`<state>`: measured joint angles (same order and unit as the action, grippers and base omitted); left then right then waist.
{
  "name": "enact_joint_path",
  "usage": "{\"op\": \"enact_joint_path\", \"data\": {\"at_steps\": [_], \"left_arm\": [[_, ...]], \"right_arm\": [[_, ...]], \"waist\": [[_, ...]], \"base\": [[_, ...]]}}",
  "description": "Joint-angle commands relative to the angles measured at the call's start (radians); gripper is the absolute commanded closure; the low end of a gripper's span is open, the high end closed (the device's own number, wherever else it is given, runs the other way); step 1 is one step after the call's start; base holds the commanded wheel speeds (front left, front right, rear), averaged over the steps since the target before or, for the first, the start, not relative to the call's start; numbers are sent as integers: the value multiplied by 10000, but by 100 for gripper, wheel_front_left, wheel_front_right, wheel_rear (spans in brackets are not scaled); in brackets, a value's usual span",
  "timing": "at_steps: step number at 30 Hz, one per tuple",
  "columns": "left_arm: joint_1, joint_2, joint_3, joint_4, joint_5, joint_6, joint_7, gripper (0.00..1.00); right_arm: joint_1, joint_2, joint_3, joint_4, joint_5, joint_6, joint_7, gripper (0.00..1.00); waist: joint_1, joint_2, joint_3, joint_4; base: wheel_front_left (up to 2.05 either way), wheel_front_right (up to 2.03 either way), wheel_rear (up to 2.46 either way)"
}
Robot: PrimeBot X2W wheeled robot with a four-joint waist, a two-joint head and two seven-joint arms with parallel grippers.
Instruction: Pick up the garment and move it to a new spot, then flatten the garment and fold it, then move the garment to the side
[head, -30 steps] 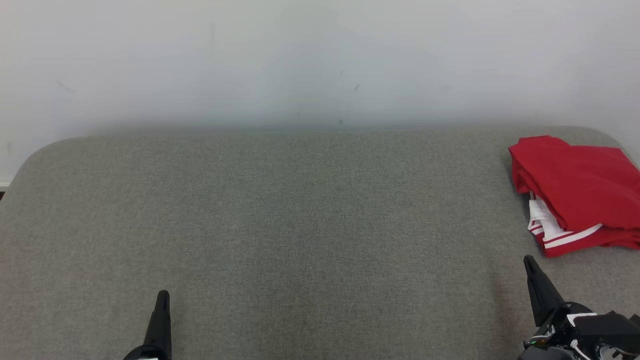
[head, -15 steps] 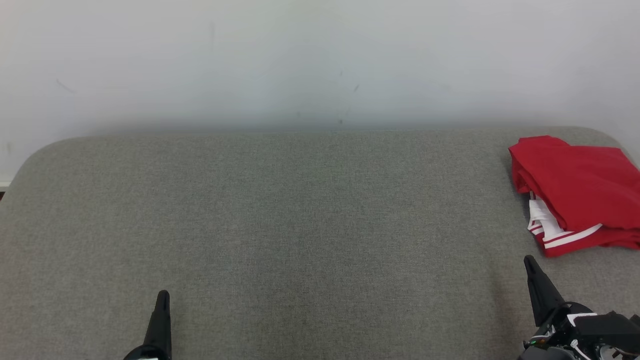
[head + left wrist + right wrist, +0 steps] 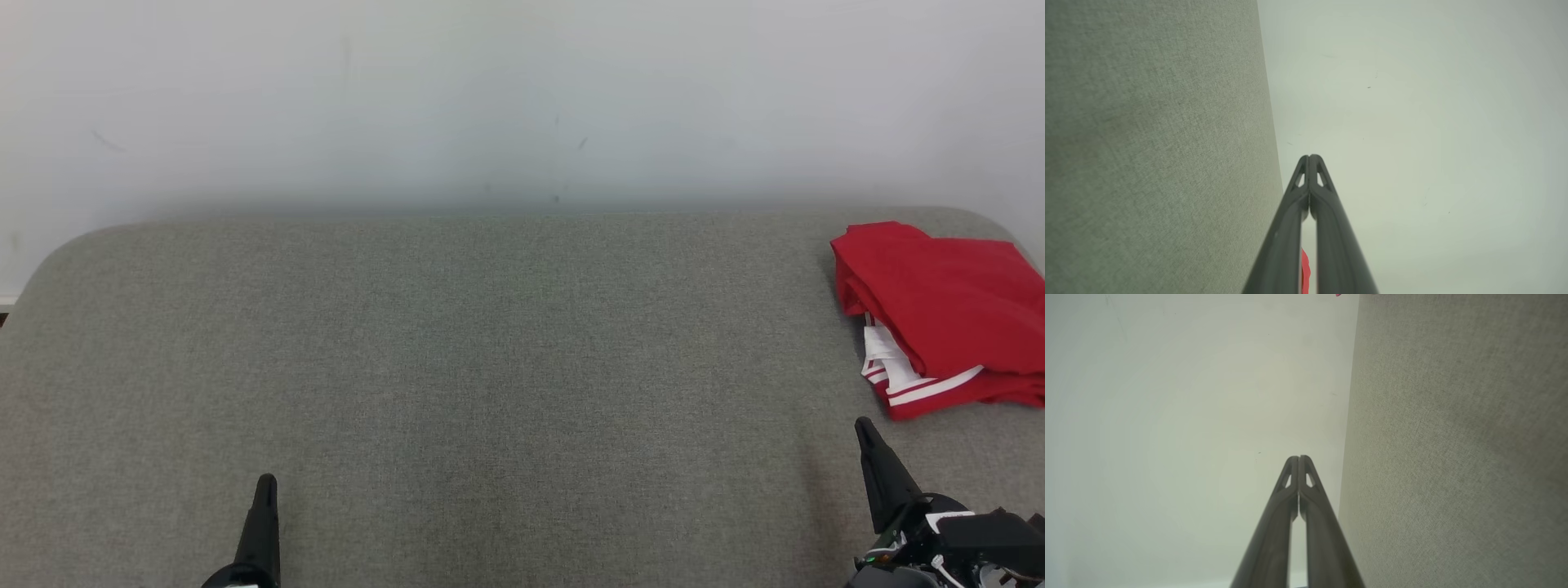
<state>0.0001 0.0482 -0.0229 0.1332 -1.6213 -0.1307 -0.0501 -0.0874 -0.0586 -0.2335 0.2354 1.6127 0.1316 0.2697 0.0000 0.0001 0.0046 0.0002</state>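
Folded red garment (image 3: 947,302) sits way over at the right end of the grey fabric surface (image 3: 490,367), near the back corner. It's partly cut off by the head view's right edge, so its long axis is hard to call. The white-striped hem faces the robot's side, angled a bit left. Left tool (image 3: 265,490) and right tool (image 3: 865,433) are both low in the head view, fingers pressed together, gripping nothing. The right one is near the garment, not touching.

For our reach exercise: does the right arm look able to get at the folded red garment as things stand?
Probably yes: the right gripper, shut, sits just short of the garment, with bare grey cushion between them.
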Motion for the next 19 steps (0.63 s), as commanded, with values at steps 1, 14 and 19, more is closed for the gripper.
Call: {"op": "enact_joint_path", "data": {"at_steps": [1,14,19], "left_arm": [[-23,37,3,-24,-67,-5,41,100],[-23,37,3,-25,-67,-5,40,100],[-23,37,3,-25,-67,-5,40,100]], "right_arm": [[-82,29,-22,-1,-66,-17,23,100],[-87,39,-39,0,-83,-17,27,100],[-89,45,-48,-1,-92,-17,37,100]], "waist": [[0,-1,0,0],[0,-1,0,0],[0,-1,0,0]], "base": [[0,0,0],[0,0,0],[0,0,0]]}}
